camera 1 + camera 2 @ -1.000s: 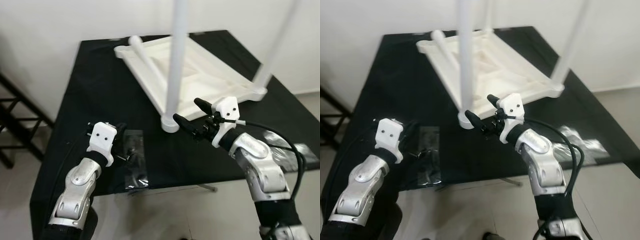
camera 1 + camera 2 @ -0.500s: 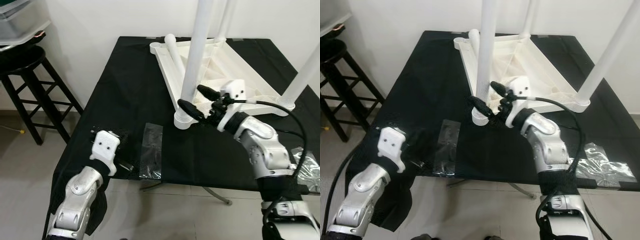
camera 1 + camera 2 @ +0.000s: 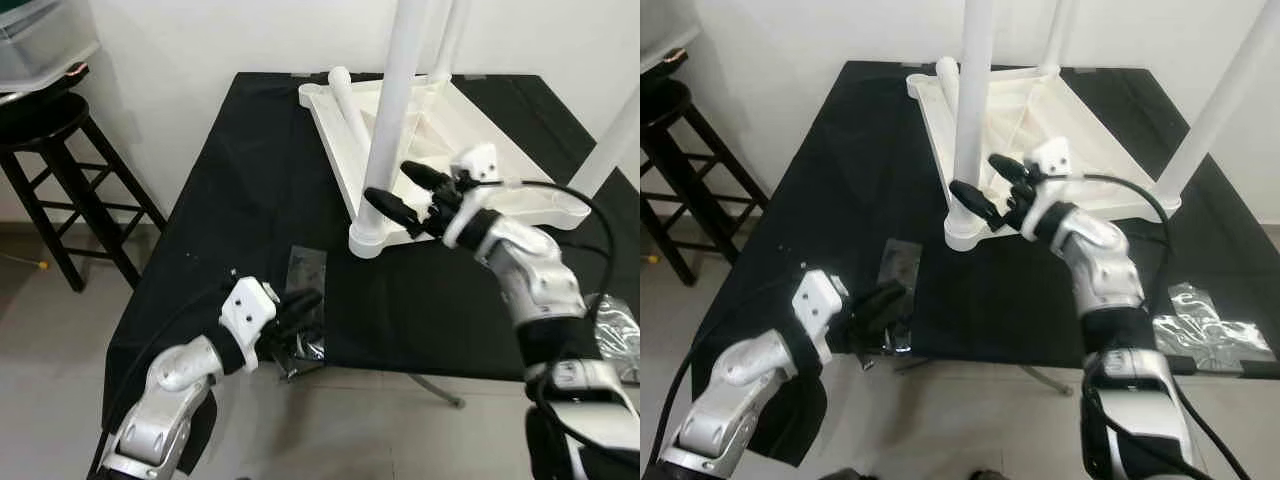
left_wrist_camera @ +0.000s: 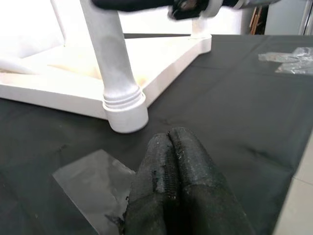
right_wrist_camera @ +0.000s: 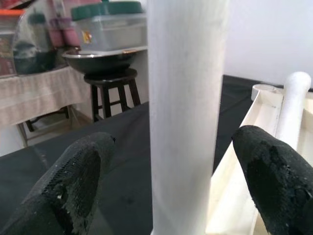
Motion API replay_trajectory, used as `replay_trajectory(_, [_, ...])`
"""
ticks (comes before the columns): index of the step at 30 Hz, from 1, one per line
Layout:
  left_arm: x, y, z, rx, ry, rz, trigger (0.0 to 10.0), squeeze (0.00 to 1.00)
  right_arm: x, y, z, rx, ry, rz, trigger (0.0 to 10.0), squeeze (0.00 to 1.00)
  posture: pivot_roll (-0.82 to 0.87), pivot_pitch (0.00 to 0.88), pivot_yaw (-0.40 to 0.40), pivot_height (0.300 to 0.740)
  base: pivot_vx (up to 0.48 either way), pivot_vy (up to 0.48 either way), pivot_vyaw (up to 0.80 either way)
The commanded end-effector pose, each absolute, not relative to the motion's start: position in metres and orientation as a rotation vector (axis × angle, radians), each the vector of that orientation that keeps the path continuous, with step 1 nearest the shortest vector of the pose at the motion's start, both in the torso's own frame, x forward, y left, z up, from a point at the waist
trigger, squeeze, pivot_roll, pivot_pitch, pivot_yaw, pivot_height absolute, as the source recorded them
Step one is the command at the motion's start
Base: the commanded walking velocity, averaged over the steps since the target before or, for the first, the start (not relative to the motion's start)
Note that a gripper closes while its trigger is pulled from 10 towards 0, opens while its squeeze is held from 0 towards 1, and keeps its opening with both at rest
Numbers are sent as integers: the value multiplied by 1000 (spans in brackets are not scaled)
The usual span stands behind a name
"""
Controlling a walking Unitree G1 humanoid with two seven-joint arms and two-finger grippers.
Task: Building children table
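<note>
A black-draped table stands by a white wall, a black stool beside it. On it lies the upturned white children's table. The right gripper spreads wide around its nearest leg, untouching. The left gripper, fingers pressed together, rests on a plastic bag near that leg.

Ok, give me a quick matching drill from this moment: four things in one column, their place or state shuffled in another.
1. left gripper
2. right gripper
3. loose white leg
4. clear plastic bag

a. lying inside the upturned table frame
b. open around the upright leg
c. shut, over the table's near edge
d. flat on the black cloth by the left gripper

Pairs: 1-c, 2-b, 3-a, 4-d
</note>
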State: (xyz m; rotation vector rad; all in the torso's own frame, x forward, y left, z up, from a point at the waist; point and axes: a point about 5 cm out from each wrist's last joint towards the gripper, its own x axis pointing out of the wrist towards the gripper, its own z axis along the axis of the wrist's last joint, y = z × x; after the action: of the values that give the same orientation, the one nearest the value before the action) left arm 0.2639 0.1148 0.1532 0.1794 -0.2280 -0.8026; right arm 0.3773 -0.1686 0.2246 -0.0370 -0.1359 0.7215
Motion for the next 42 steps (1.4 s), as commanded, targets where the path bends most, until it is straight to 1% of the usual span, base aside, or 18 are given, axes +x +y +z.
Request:
replay_trajectory(1, [265, 119, 150, 154, -215, -805, 10000, 0, 382, -164, 225, -47, -132, 709, 10000, 0, 94, 149, -35, 740, 0, 0, 0])
replay_trajectory(4, [265, 122, 152, 113, -217, -806, 10000, 0, 385, -157, 230, -51, -141, 750, 10000, 0, 104, 177, -33, 740, 0, 0, 0])
replay_trajectory(7, [264, 123, 153, 105, -219, -810, 10000, 0, 386, -155, 231, -57, -141, 762, 10000, 0, 105, 181, -33, 740, 0, 0, 0])
replay_trajectory(8, [263, 124, 154, 94, -221, -811, 10000, 0, 387, -155, 233, -74, -136, 775, 10000, 0, 114, 202, -34, 740, 0, 0, 0])
replay_trajectory(12, [256, 127, 156, 83, -226, -817, 10000, 0, 393, -160, 241, -118, -137, 797, 10000, 0, 125, 252, -26, 740, 0, 0, 0])
replay_trajectory(17, [253, 125, 157, 76, -222, -827, 10000, 0, 396, -163, 249, -128, -145, 815, 10000, 0, 132, 272, -25, 740, 0, 0, 0])
replay_trajectory(18, [251, 124, 158, 70, -221, -830, 10000, 0, 396, -164, 251, -130, -149, 827, 8745, 0, 134, 282, -23, 740, 0, 0, 0])
replay_trajectory(19, [250, 124, 158, 65, -219, -832, 10000, 0, 396, -164, 254, -129, -158, 845, 0, 0, 138, 289, -26, 740, 0, 0, 0])
replay_trajectory(24, [247, 123, 158, 53, -214, -833, 10000, 0, 395, -161, 260, -137, -175, 923, 0, 0, 147, 294, -22, 740, 0, 0, 0])
replay_trajectory(32, [248, 122, 157, 50, -207, -831, 10000, 0, 396, -158, 265, -165, -181, 967, 0, 0, 139, 286, -27, 740, 0, 0, 0])
replay_trajectory(38, [251, 122, 158, 48, -214, -815, 10000, 0, 392, -169, 258, -257, -162, 956, 0, 0, 113, 268, -41, 740, 0, 0, 0])
replay_trajectory(39, [252, 122, 157, 49, -220, -808, 10000, 0, 390, -177, 244, -312, -117, 891, 0, 0, 94, 257, -53, 740, 0, 0, 0])
replay_trajectory(40, [253, 122, 157, 50, -225, -804, 10000, 0, 387, -181, 223, -304, -58, 770, 0, 0, 80, 250, -61, 740, 0, 0, 0])
replay_trajectory(41, [253, 122, 157, 50, -225, -804, 10000, 0, 387, -181, 223, -304, -58, 770, 0, 0, 80, 250, -61, 740, 0, 0, 0])
replay_trajectory(42, [254, 122, 157, 50, -227, -801, 10000, 0, 385, -183, 208, -293, -18, 682, 0, 0, 75, 247, -61, 740, 0, 0, 0])
